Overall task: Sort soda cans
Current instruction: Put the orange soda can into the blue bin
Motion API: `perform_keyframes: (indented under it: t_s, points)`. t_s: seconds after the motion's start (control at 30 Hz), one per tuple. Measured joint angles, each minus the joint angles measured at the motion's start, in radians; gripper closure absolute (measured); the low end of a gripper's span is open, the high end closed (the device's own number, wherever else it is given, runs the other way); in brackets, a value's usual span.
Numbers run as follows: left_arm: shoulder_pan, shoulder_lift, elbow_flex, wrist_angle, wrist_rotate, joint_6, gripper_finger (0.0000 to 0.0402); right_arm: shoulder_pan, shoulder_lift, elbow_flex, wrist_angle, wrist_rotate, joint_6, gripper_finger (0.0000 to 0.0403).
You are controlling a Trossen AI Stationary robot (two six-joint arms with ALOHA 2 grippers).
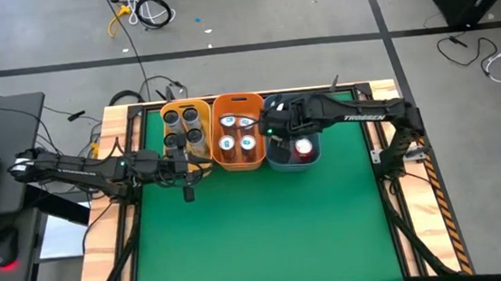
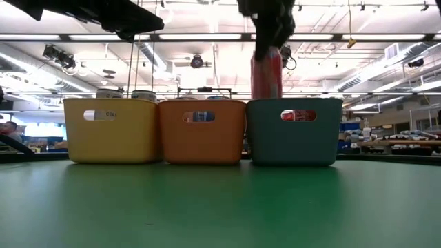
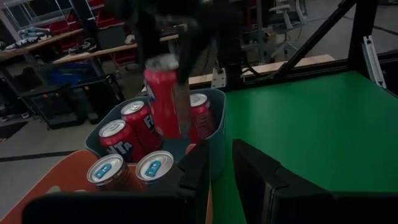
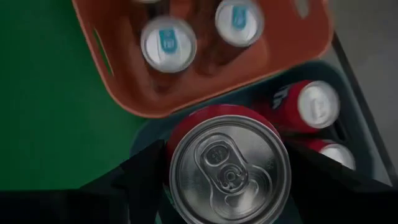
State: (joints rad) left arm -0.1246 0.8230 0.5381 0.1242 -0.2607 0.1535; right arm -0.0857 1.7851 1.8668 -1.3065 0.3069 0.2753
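Green table [image 1: 258, 231]; grey floor [image 1: 312, 8]

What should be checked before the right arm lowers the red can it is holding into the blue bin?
1. Grip: right gripper shut on the red can, upright: ok.
2. Position: can above the blue bin, not the orange bin: ok.
3. Match: cans already in the blue bin are red: ok.
4. Free spot beneath the held can: cannot tell.
5. Left gripper over the mat beside the yellow bin, clear of the blue bin: ok.
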Motion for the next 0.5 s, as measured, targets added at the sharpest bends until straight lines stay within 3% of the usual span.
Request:
perform_keyframes:
  t_s: [0.23, 0.5]
  points:
    - [0.000, 0.000, 0.000, 0.001, 0.000, 0.000, 0.0327, -0.038, -0.035, -0.251, 0.186, -0.063, 0.002, 0.0127]
    - [0.000, 0.000, 0.000, 0.001, 0.000, -0.001, 0.0327, -0.074, -0.038, -0.433, 0.365, -0.085, 0.007, 0.0127]
